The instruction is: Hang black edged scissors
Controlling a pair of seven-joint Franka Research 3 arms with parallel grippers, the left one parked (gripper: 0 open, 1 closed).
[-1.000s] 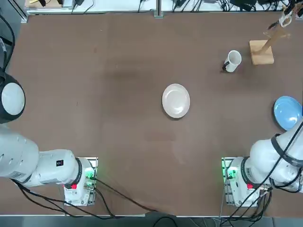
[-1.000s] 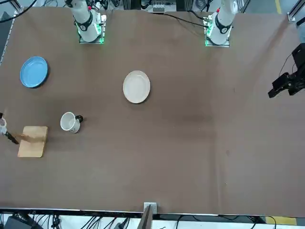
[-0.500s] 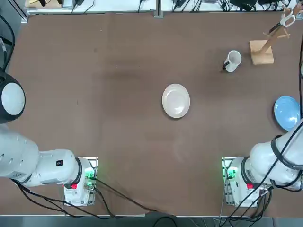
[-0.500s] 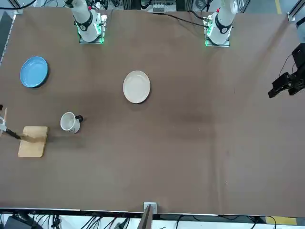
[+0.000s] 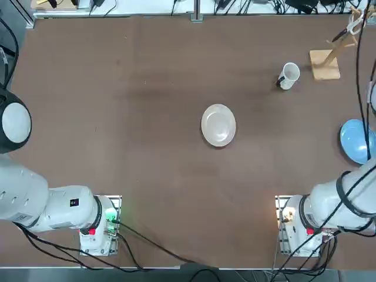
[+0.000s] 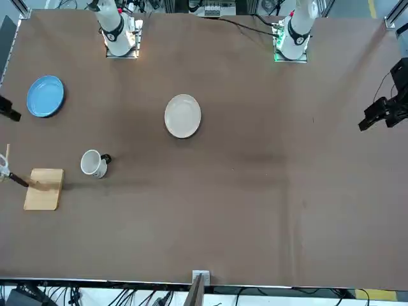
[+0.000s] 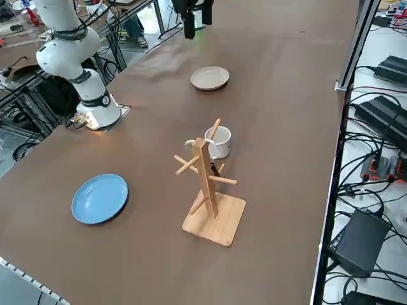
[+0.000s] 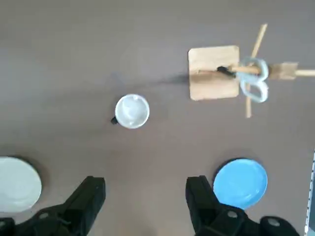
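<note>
The black edged scissors (image 8: 253,82) hang by their pale loops on a peg of the wooden rack (image 8: 214,73), with the dark blades lying over the rack's base. From overhead the scissors (image 5: 351,26) sit at the table's far right corner, above the rack base (image 5: 325,64). My right gripper (image 8: 146,194) hovers high over the table on the near side of the rack. It is open and holds nothing, well apart from the scissors. The white mug (image 8: 132,111) stands beside the rack.
A white plate (image 5: 218,124) lies mid-table and a blue plate (image 5: 356,140) near the right edge, closer to my base than the rack. The mug (image 5: 288,75) stands just left of the rack. The right arm's base (image 5: 299,226) sits at the near edge.
The right arm has drawn back from the rack, its cables now crossing the top view's right edge. The scissors stay on the peg and the rack has settled. The gripper stayed open.
</note>
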